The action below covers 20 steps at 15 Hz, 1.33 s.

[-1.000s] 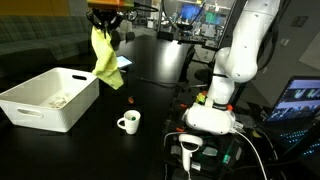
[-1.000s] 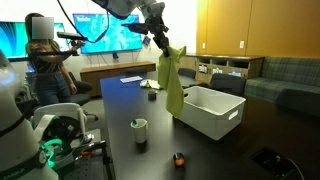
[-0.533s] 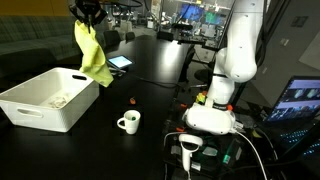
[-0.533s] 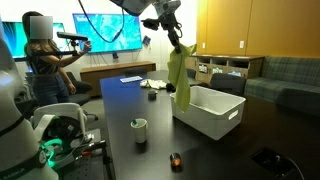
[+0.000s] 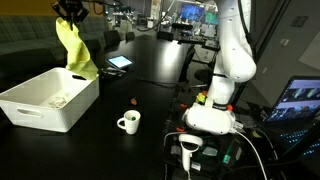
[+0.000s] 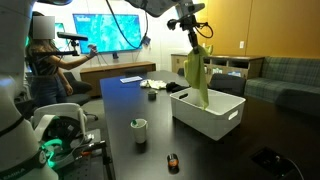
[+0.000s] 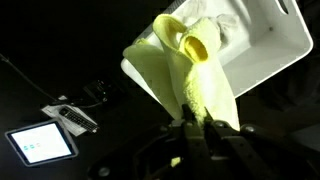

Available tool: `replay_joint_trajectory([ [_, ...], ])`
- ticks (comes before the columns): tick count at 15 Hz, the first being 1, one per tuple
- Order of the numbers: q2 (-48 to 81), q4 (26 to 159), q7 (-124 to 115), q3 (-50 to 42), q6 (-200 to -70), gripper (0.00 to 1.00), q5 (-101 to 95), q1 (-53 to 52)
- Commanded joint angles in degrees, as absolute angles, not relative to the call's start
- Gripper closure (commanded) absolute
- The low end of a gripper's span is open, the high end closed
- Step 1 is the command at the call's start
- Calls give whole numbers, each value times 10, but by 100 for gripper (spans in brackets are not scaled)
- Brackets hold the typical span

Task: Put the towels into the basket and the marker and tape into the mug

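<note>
A bright yellow towel (image 5: 75,50) (image 6: 197,75) hangs long from my gripper (image 5: 70,12) (image 6: 190,22), which is shut on the towel's top. Its lower end dangles over the far end of the white basket (image 5: 30,112) (image 6: 222,125). The wrist view looks down along the yellow towel (image 7: 190,70) from my gripper (image 7: 198,110) to the basket (image 7: 270,55) below. Something pale and cream (image 5: 58,99) lies in the basket. The white mug (image 5: 128,122) (image 6: 140,131) stands on the dark table. A small dark and orange thing (image 5: 131,101) (image 6: 171,160) lies near it; marker or tape, I cannot tell.
A lit tablet (image 7: 40,143) (image 5: 119,61) and a small flat device (image 7: 75,117) lie on the black table beyond the basket. The robot's white base (image 5: 215,110) stands beside the mug. A person (image 6: 45,60) stands at the far side of the room.
The gripper has carried the hanging yellow towel sideways across the table, from beside the basket to above it. Mug and basket stayed put.
</note>
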<state>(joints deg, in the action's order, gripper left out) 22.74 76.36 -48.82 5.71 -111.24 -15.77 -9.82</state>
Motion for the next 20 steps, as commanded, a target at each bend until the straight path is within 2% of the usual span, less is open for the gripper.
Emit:
replay_joint_trajectory([
  [1,310,632,-425,45,-1083,98,-119,-109],
  [13,456,425,-330,29,-997,98,-47,-125],
  [14,466,412,-325,28,-984,66,-44,-125],
  [16,485,390,-315,26,-957,58,-38,-124],
  [20,510,364,-307,36,-926,27,-45,-114],
])
